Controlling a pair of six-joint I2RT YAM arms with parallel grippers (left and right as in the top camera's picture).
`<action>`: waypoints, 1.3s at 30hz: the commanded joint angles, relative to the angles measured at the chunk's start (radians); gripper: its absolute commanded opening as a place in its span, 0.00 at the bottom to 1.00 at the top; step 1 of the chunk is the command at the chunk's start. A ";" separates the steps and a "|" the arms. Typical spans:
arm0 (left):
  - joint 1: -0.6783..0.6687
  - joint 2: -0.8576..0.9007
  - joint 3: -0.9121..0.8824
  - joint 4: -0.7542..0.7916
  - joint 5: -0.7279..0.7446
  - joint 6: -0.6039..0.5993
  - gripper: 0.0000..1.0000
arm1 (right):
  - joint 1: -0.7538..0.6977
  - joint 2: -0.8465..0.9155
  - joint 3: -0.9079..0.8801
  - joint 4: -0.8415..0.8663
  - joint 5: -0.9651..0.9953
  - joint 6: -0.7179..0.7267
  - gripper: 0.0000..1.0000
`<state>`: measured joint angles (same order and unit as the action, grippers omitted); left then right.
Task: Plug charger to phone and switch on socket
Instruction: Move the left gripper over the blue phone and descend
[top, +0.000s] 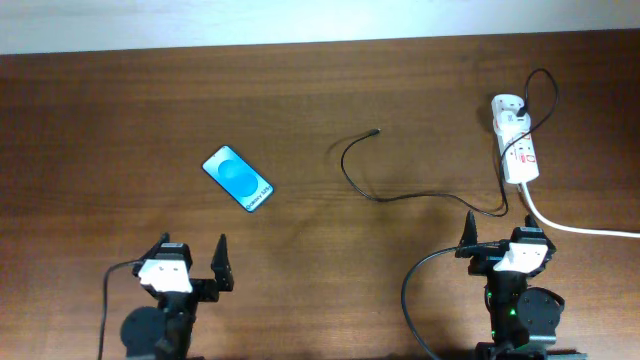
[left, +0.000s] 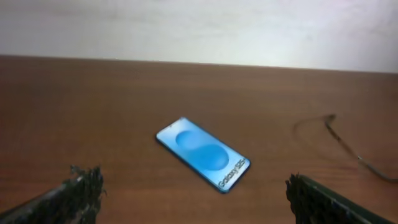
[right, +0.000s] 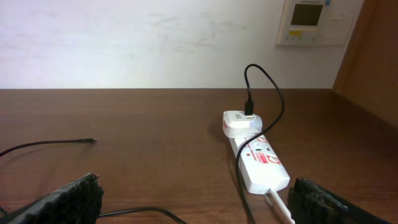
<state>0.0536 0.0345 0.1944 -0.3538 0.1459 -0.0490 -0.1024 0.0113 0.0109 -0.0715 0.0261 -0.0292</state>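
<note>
The phone (top: 237, 178) lies flat on the table left of centre, blue screen up; it also shows in the left wrist view (left: 203, 153) with "Galaxy" text at its near end. The black charger cable (top: 400, 196) runs from the adapter on the white socket strip (top: 518, 150) to a free tip (top: 374, 131) near mid-table; the tip also shows in the right wrist view (right: 92, 140), as does the strip (right: 260, 163). My left gripper (top: 193, 262) is open and empty, nearer than the phone. My right gripper (top: 500, 238) is open and empty, nearer than the strip.
A thick white cord (top: 580, 228) leaves the strip toward the right edge. A black robot cable (top: 415, 300) loops by the right arm's base. A wall panel (right: 313, 22) hangs behind the table.
</note>
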 joint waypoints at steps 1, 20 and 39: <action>0.001 0.083 0.123 -0.037 0.016 -0.011 0.99 | -0.003 -0.006 -0.005 -0.006 0.012 0.007 0.99; 0.000 1.067 0.854 -0.347 0.214 -0.029 0.99 | -0.003 -0.006 -0.005 -0.007 0.012 0.007 0.99; -0.137 1.391 0.943 -0.433 -0.167 -0.451 0.99 | -0.003 -0.006 -0.005 -0.006 0.012 0.007 0.99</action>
<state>0.0029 1.4162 1.0374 -0.7387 0.1951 -0.3641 -0.1024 0.0120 0.0109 -0.0715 0.0265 -0.0296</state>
